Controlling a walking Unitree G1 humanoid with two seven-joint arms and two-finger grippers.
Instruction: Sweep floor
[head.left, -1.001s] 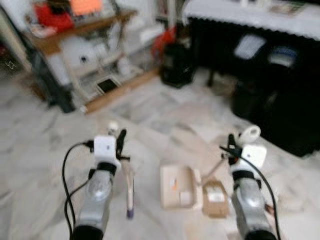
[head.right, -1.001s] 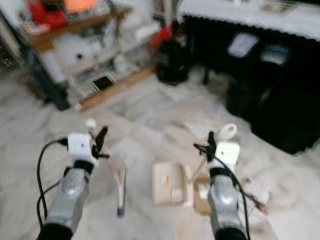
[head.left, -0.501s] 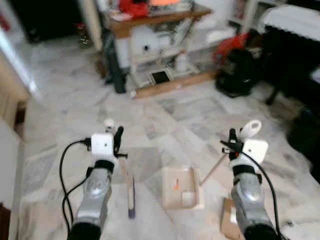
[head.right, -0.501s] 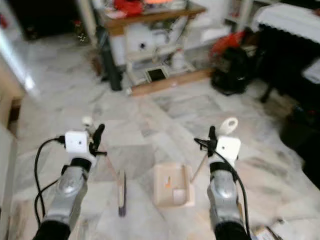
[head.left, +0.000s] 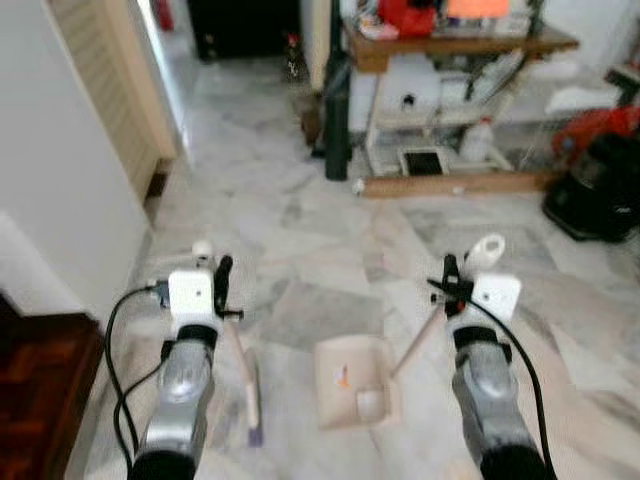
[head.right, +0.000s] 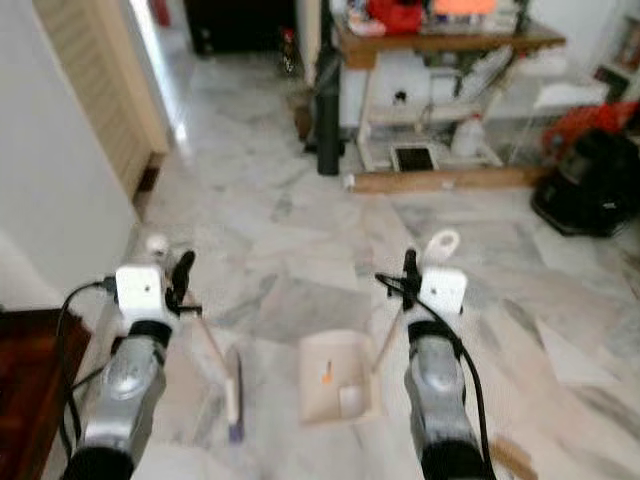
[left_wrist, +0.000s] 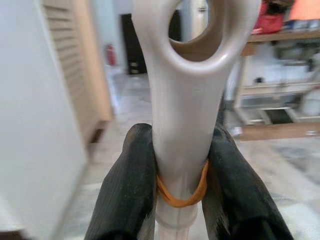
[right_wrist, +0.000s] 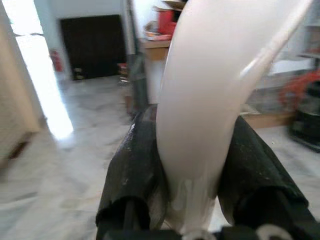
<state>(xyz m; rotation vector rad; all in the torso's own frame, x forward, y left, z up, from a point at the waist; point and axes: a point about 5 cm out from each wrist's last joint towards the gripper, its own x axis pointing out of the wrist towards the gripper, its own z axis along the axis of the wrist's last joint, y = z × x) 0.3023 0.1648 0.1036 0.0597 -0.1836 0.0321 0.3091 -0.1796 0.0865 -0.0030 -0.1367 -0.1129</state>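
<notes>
Your left end effector (left_wrist: 182, 170) is clamped tight on the pale broom handle (left_wrist: 187, 100), both black fingers (left_wrist: 127, 190) pressed against it just above an orange rubber band (left_wrist: 181, 196). In the head view the broom (head.left: 247, 385) slants down from that grip to the marble floor (head.left: 300, 240), its brush end resting in the lower left of the frame, beside the dustpan (head.left: 352, 380). Your right end effector (right_wrist: 195, 165) is closed around the white dustpan handle (right_wrist: 210, 100); the thin rod runs down to the beige dustpan lying flat on the floor at lower centre, between your two arms. A wooden worktop (head.left: 460, 45) crowded with clutter stands at the upper right, and a louvred door (head.left: 110, 70) at the upper left.
</notes>
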